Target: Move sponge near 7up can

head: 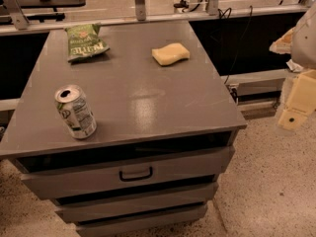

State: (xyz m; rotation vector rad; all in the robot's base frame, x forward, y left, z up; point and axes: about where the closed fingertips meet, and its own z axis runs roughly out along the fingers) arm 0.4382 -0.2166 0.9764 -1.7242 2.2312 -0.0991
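Hanging right of counter (148,102), pincer (296,100): wide apart. Sponge (170,54) left of it, can (75,111) farther left. Risk: overshooting the drop could tip the can.

Grey three-drawer cabinet (187,167), speckled floor (271,186), metal railing (148,18) behind
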